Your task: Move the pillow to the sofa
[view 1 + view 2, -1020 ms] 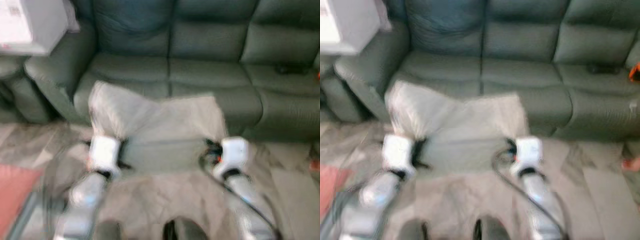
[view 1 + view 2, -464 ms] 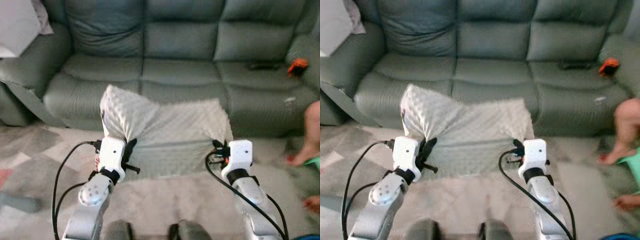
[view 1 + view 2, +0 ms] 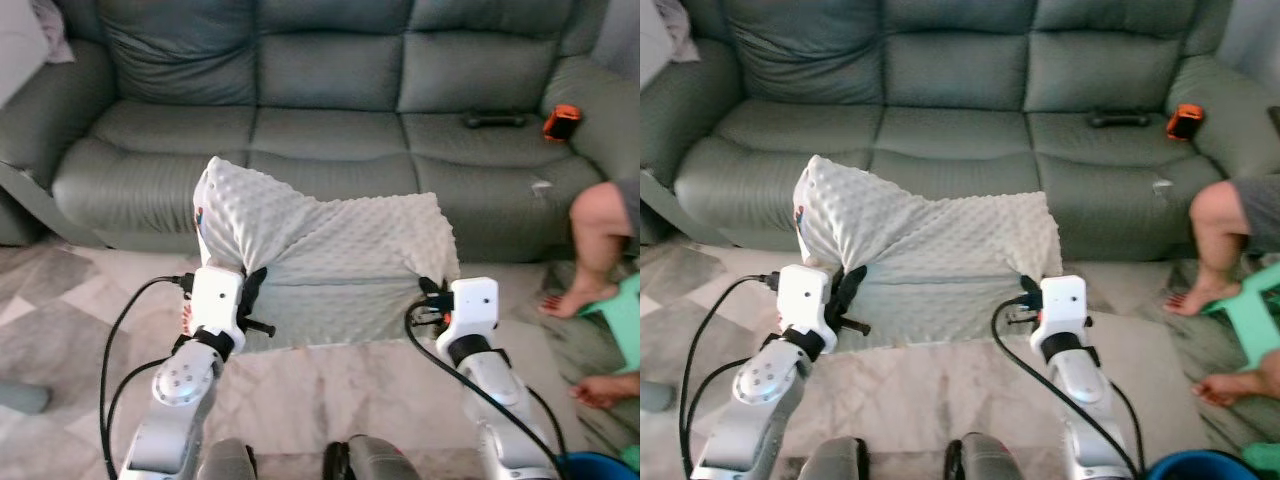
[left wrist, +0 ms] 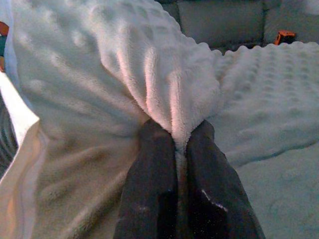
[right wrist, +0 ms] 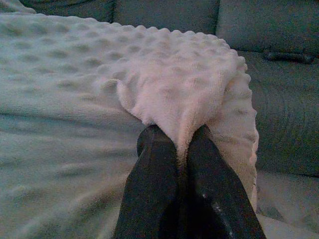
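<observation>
Both arms are up in front of the robot, and stretched between them hangs the pillow [image 3: 330, 250], a cream, bumpy-textured fleece thing, held in the air just short of the sofa [image 3: 330, 110]. The left tool [image 4: 175, 149] is clamped shut on a pinched fold of the pillow's fabric; the wrist view shows the two black fingers [image 4: 149, 174] pressed together with the fleece bunched up between them. That left corner rides higher, peaking above the white wrist housing. A bit of white and coloured label or lining shows at the pillow's left edge.

Over on the other side, the right tool [image 5: 178, 142] is likewise closed on the pillow's right corner, the fabric squeezed between its fingers [image 5: 154, 169] and spilling over their tips. The pillow sags between the two grips, its lower edge hanging over the pale patterned floor [image 3: 60, 320].

The sofa is grey-green leather, three seats wide, and runs right across the scene behind the pillow. On its right-hand seat lies a dark remote-like object [image 3: 492, 120], and nearer the armrest sits a small orange and black item [image 3: 561, 121]. At the far left something pale [image 3: 20, 40] rests on the sofa's arm.

A person's bare leg [image 3: 590, 230] and foot are in view at the right, by a mint-green piece of furniture [image 3: 1255, 320]. A blue rim [image 3: 1200, 467] peeks in at the bottom right corner. Black cables loop down from both wrists
</observation>
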Robot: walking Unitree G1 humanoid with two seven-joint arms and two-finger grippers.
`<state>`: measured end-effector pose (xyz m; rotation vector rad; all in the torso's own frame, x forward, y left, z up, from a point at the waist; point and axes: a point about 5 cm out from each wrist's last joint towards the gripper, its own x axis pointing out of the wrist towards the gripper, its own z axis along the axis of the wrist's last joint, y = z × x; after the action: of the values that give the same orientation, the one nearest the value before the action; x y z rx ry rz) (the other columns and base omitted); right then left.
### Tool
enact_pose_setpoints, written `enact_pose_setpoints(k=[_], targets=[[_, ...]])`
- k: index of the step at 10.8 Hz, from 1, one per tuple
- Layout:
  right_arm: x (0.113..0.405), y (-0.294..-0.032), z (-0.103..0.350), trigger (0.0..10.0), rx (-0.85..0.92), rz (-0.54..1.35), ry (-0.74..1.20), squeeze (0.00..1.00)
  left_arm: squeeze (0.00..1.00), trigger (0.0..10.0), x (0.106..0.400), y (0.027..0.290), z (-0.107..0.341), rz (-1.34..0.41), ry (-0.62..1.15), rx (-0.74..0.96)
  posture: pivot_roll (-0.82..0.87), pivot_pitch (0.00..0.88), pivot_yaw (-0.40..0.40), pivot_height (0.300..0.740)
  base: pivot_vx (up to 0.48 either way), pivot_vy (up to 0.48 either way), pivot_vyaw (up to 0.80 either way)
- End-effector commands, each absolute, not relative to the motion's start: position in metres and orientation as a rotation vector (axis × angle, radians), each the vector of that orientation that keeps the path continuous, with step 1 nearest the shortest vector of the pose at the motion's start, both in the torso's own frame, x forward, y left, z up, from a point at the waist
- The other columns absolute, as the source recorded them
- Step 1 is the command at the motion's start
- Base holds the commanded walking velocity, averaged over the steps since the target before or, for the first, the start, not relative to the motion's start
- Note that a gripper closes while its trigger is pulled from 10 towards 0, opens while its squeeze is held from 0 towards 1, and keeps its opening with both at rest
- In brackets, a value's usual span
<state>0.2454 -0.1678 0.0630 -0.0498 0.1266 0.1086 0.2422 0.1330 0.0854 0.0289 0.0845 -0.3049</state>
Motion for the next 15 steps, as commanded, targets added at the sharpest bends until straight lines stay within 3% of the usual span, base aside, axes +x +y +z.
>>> enact_pose_setpoints(k=[1, 10, 13, 15], targets=[[0.246, -0.171, 0.065, 10.0, -0.057, 0.087, 0.117, 0.00, 0.00, 10.0, 0.243, 0.137, 0.089, -0.292, 0.069, 0.021, -0.03, 0.123, -0.036, 0.740, 0.000, 0.000, 0.00], [0.247, -0.171, 0.066, 10.0, -0.059, 0.082, 0.119, 0.00, 0.00, 10.0, 0.244, 0.125, 0.089, -0.356, 0.073, -0.020, -0.05, 0.132, -0.042, 0.740, 0.398, 0.000, 0.00], [0.247, -0.171, 0.065, 10.0, -0.058, 0.083, 0.124, 0.00, 0.00, 10.0, 0.243, 0.123, 0.087, -0.372, 0.083, -0.021, -0.05, 0.134, -0.040, 0.740, 0.461, 0.000, -0.67], [0.247, -0.171, 0.065, 10.0, -0.060, 0.083, 0.124, 0.00, 0.00, 10.0, 0.244, 0.122, 0.087, -0.373, 0.085, -0.017, -0.05, 0.135, -0.042, 0.740, 0.461, 0.000, 0.00]])
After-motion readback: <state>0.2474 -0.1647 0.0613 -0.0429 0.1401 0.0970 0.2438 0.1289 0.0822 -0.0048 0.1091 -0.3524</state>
